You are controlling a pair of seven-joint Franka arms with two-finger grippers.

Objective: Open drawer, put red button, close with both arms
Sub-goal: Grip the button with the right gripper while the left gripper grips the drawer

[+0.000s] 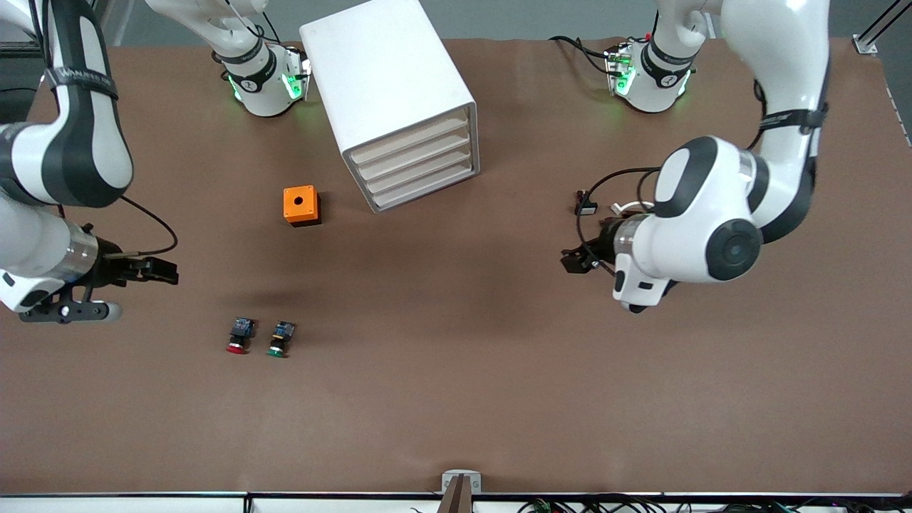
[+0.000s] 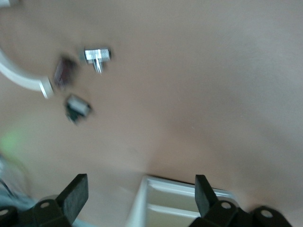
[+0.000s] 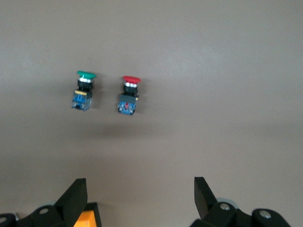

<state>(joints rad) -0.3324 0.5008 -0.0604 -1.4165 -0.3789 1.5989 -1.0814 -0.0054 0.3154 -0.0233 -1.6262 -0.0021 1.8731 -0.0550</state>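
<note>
The white cabinet (image 1: 385, 71) stands near the arms' bases, with all its drawers pushed in; the top drawer (image 1: 412, 140) is shut. The red button (image 1: 239, 337) lies on the brown table beside its green-capped twin (image 1: 280, 340), toward the right arm's end. My right gripper (image 1: 153, 271) is open and empty above the table near the buttons. The right wrist view shows the red button (image 3: 129, 94) ahead of the right gripper (image 3: 139, 194). My left gripper (image 1: 573, 258) is open and empty above the table toward the left arm's end. In the left wrist view the cabinet (image 2: 175, 203) shows between the left gripper's (image 2: 141, 196) fingers.
An orange box with a hole (image 1: 301, 205) stands beside the cabinet, farther from the front camera than the buttons; its corner shows in the right wrist view (image 3: 87, 218). The green-capped button (image 3: 84, 90) lies close beside the red one.
</note>
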